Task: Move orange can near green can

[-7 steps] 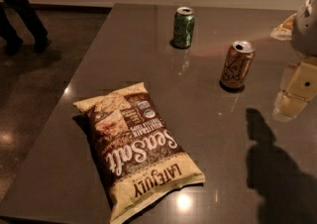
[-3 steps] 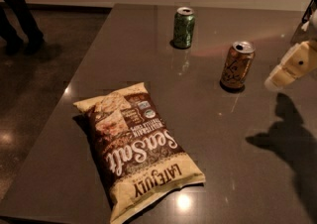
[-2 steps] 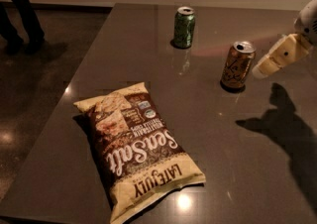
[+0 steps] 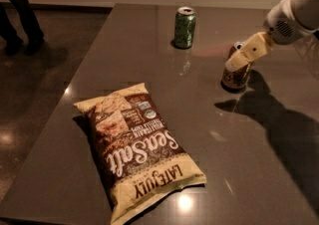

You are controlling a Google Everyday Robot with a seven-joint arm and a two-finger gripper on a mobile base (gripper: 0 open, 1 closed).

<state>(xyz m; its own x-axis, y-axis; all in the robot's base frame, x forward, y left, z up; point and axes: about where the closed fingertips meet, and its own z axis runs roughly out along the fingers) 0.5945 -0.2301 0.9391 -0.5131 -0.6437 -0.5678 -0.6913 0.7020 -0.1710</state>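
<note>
The orange can (image 4: 235, 76) stands upright on the dark grey table (image 4: 209, 134), right of centre. Its upper part is hidden behind my gripper (image 4: 240, 57), whose cream fingers reach in from the upper right on a white arm and overlap the can's top. The green can (image 4: 184, 28) stands upright farther back and to the left, apart from the orange can.
A large brown and cream chip bag (image 4: 137, 148) lies flat on the table's front left. The table's left edge runs diagonally beside a dark floor. A person's legs (image 4: 19, 12) stand at the far left. The arm's shadow falls on the table's right side.
My gripper has moved left and down from the right edge of the table until it overlaps the top of the orange can. The cans and the bag have not moved.
</note>
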